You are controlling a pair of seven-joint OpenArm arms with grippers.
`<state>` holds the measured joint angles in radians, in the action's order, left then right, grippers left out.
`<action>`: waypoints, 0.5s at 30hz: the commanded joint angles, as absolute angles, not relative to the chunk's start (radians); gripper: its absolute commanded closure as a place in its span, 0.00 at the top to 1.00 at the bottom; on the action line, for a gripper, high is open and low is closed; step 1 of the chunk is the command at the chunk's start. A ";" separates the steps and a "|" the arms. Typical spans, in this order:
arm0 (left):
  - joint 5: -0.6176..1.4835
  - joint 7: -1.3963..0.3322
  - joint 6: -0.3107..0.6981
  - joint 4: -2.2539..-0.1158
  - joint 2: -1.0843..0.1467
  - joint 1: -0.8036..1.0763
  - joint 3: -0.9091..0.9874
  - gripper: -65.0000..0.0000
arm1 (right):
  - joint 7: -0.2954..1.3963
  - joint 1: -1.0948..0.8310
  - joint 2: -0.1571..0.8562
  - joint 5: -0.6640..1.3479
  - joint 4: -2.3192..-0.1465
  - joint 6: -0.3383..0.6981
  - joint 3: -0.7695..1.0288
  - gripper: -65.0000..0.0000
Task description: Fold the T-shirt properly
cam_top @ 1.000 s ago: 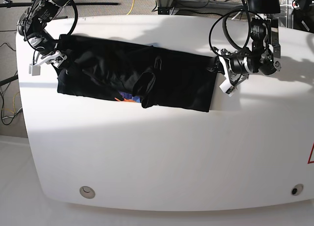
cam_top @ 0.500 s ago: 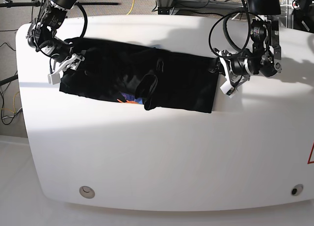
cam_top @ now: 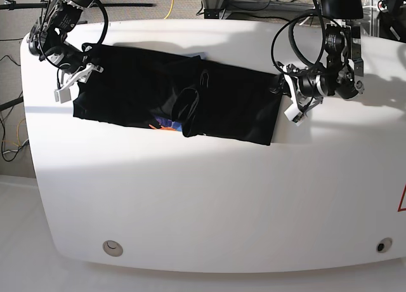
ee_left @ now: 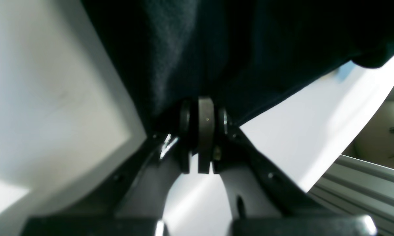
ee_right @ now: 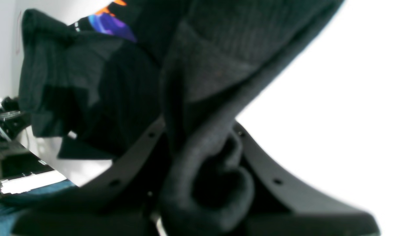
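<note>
T-shirt lies as a long folded band across the table's far half. Left gripper and right gripper each clamp an end. Risk: uneven lift skews the fold; bunched cloth may slip.

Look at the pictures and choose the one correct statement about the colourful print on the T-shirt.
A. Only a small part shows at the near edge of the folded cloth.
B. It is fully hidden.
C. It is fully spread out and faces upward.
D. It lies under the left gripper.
A: in the base view only a small patch of the orange, purple and blue print shows at the near edge of the folded black T-shirt.
</note>
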<state>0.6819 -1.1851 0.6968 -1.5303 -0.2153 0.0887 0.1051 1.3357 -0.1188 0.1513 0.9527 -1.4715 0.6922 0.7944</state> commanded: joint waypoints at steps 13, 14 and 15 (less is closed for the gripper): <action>0.685 -1.190 0.698 -1.549 -0.226 0.089 0.109 0.02 | 1.334 -0.120 0.174 1.016 -1.691 0.696 0.753 0.00; 0.685 -1.190 0.698 -1.550 -0.226 0.089 0.109 0.02 | 1.335 -0.121 0.173 1.018 -1.701 0.691 0.740 0.00; 0.684 -1.190 0.698 -1.550 -0.227 0.090 0.108 0.02 | 1.336 -0.123 0.173 1.021 -1.712 0.686 0.726 0.00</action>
